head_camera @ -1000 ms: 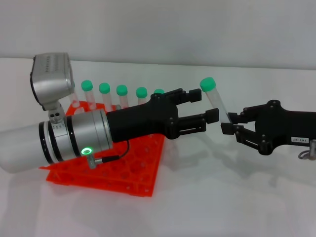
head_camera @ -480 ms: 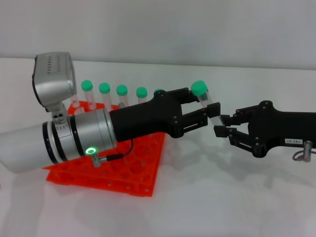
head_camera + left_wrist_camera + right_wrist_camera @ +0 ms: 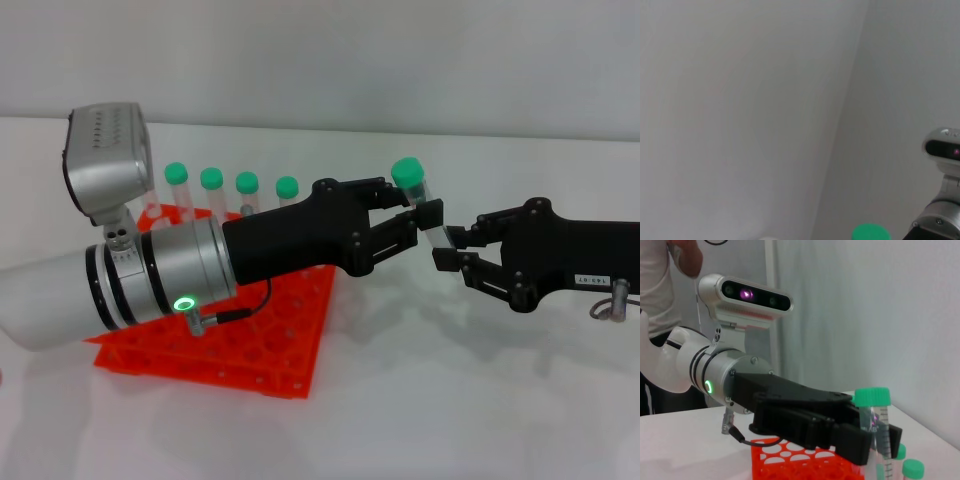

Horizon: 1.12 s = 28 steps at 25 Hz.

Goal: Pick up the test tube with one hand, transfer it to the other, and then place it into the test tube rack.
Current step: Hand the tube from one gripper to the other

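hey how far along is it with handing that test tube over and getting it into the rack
Done: the test tube is off the table, its tapered end in the right gripper. In hand: the handover; the left gripper has its fingers around the tube just below the green cap, still closing, so only the right is gripping it. Left: the right gripper letting go, then the left placing the tube into the orange rack, where six tubes stand.

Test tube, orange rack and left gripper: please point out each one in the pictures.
test tube (image 3: 409, 174), head view, on its green cap
rack (image 3: 215, 362), head view, on its front tier
left gripper (image 3: 404, 212), head view, between its fingertips
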Motion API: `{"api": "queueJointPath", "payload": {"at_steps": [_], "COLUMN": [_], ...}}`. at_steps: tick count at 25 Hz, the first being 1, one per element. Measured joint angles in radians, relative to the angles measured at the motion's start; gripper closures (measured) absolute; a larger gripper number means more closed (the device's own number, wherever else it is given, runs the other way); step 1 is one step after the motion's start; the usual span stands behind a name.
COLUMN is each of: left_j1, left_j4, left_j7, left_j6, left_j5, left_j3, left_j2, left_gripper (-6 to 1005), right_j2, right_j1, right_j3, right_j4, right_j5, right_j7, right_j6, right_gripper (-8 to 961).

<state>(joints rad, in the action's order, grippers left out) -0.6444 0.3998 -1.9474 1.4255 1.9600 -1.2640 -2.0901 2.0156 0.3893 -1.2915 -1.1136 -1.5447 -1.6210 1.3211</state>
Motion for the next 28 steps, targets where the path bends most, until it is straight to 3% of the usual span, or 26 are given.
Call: {"api": "queueJointPath", "payload": {"at_steps": [28], "left_j1": [0.025], "left_j4": [-0.003], "left_j7": [0.002], "left_j6": [0.019], "left_j5": [0.059], "left_j3": [-0.014], "left_j2": [-0.001], "left_gripper": [784], "right_j2": [0.001], "right_j1": [-0.012], "right_j3": [-0.015], "right_j4": [0.002], "right_j5": [-0.036], "right_j7": [-0.086], "right_j6": [0.007], "right_gripper": [720]}}
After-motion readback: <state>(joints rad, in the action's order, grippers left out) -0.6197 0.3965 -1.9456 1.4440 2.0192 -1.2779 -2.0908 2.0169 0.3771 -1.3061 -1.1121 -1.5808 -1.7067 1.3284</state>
